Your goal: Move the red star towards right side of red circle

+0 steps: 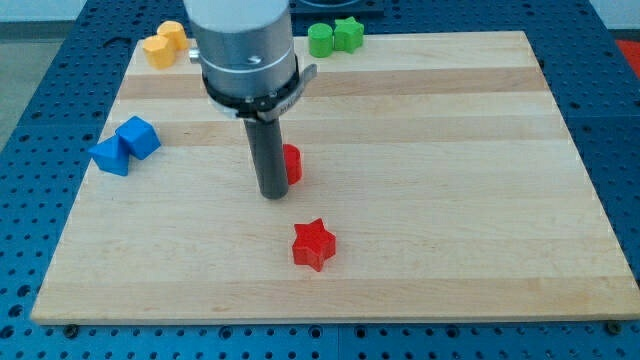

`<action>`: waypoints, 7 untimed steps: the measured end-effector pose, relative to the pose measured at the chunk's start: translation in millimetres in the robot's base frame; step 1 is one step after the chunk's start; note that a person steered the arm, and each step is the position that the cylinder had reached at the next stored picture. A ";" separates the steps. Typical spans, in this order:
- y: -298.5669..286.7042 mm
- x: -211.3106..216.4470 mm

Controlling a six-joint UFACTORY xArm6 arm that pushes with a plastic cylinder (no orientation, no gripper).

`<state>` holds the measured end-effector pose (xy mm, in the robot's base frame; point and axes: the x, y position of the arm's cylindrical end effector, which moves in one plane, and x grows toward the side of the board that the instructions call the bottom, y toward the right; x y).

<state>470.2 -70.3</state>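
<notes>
Resting my tip (274, 195) just left of red circle (291, 164), red star (313, 244) below-right; no fingers, nothing held.

A single camera looks down at an angle from the near edge of the wooden board (420, 110), close enough that the board fills the frame.
</notes>
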 end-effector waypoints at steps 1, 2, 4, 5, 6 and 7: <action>0.0 -18.3; 0.0 -23.3; 84.9 -6.6; 142.5 13.4; 150.6 78.5; 126.1 145.1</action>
<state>615.3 55.7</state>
